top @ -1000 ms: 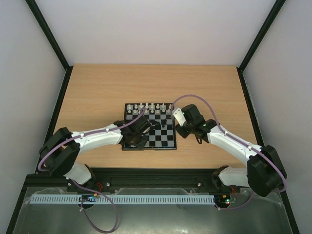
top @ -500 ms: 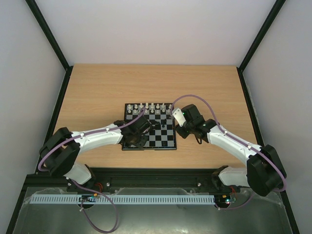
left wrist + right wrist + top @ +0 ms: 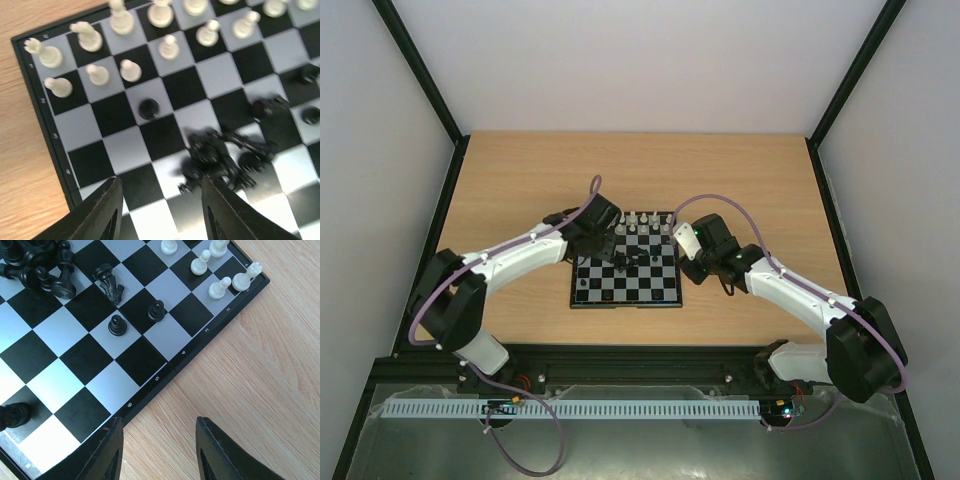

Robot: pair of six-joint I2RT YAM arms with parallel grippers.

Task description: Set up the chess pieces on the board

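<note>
Left gripper (image 3: 160, 220) released, held nothing, hovered over board (image 3: 115, 115). Black pieces (image 3: 210, 150) lay heaped centre-right, white pieces (image 3: 161, 15) stood along top. Right gripper (image 3: 159, 455) parted, empty, bottom centre beside board edge.

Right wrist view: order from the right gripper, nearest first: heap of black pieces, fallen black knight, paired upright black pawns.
1. Paired upright black pawns, mid-board, nearest right gripper.
2. Fallen black knight, just beyond.
3. Heap of black pieces, top-left.
</note>
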